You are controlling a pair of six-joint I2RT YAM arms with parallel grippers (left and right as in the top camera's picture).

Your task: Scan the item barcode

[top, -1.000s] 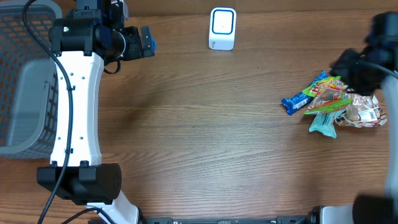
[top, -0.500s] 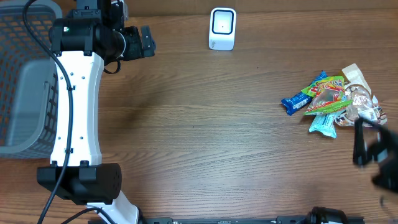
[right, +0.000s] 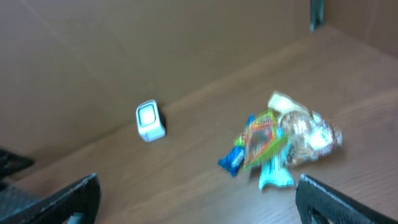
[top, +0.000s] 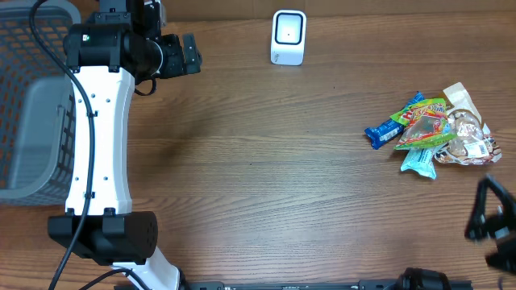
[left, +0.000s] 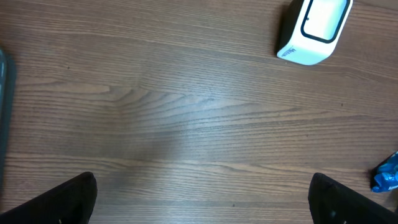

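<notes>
at the far left a grey mesh basket (top: 28, 97) sits at the edge of the wooden table (top: 266, 185). just beside it the left arm (top: 101, 153) stands on its base near the front edge. its white link runs straight toward the back, then bends at the black joint so the left gripper (top: 190, 54) points mostly down at the table. in the left wrist view its fingers (left: 59, 200) show only as dark tips in the two lower corners, spread wide, with bare wood between them and nothing held.

the white barcode scanner (top: 289, 37) stands at the back middle, well apart from that gripper.

further right, near the table's right edge, the snack packets (top: 435, 133) lie in a loose overlapping pile. a blue bar (top: 387, 130) sticks out to the left, green and orange wrappers lie on top, and a clear bag with a white label is on the right.

the right gripper (top: 490, 219) hangs at the front right corner, blurred, apart from the pile. in the right wrist view its fingers (right: 65, 199) sit in the lower corners, far apart and empty, and the camera looks across the pile toward the scanner.
</notes>
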